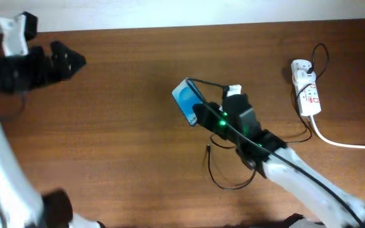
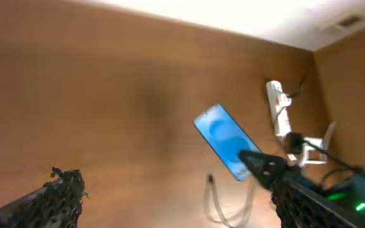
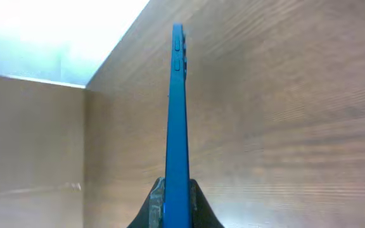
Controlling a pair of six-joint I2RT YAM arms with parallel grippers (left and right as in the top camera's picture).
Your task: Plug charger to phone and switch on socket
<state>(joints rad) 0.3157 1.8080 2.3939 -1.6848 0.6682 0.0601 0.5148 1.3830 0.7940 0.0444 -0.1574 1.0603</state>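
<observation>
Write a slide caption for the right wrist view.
Right gripper clamps the phone edge-on by its near end, side buttons visible, wooden table behind.

We'd call this a robotics lab bench — plain wood-grain table [image 1: 119, 126], left arm [image 1: 5, 63] and right arm [image 1: 303, 177] reaching in over it, black cabling along the right one, white power strip [image 1: 306, 88] lying loose on top.

Overhead looks straight down, the left wrist looks across from afar, and the right wrist hugs the phone [image 1: 185, 101] all three share.
</observation>
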